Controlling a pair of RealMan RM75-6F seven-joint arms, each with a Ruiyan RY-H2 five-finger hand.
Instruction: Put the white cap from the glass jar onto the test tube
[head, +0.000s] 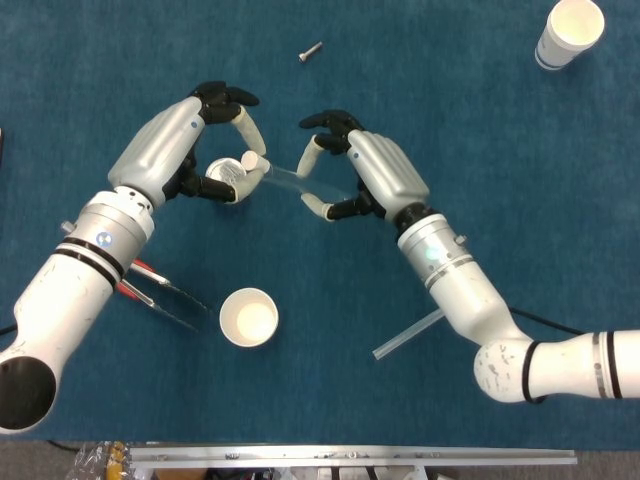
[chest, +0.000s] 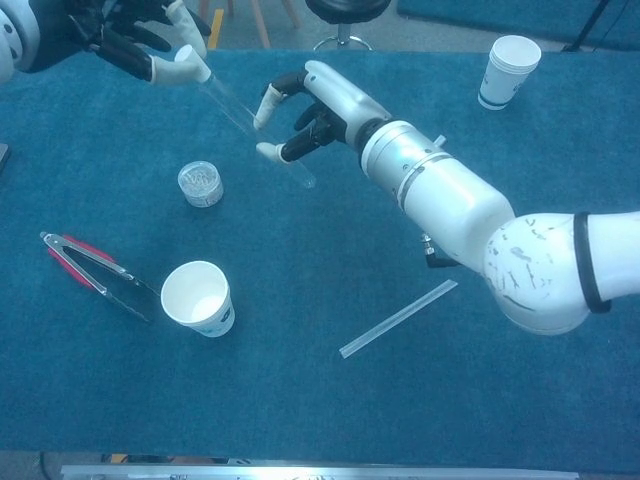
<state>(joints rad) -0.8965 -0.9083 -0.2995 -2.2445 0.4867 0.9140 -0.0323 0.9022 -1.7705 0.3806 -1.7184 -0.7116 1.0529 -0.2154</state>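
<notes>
- The right hand (head: 365, 178) holds the test tube (head: 290, 178) up off the table, fingers closed on its lower part; the clear tube slants up and away toward the other hand.
- In the chest view that tube (chest: 255, 130) runs from the right hand (chest: 305, 115) up to the left hand (chest: 140, 45), its bottom end poking out just below the right fingers.
- The left hand (head: 195, 140) pinches the white cap (head: 249, 160) between fingertips, right at the tube's open mouth; whether the cap is seated on the tube, I cannot tell.
- The glass jar (chest: 200, 184) stands on the blue table (chest: 320, 400), well below the raised hands. From the head view the jar (head: 224, 178) shows through under the left fingers.
- A paper cup (chest: 198, 298) stands upright near the front, with red-handled pliers (chest: 95, 272) lying just to its left.
- A clear rod (chest: 398, 318) lies flat on the table under the right forearm.
- A second paper cup (chest: 507, 68) stands at the far right corner.
- A small screw (head: 310, 51) lies on the table beyond the hands.
</notes>
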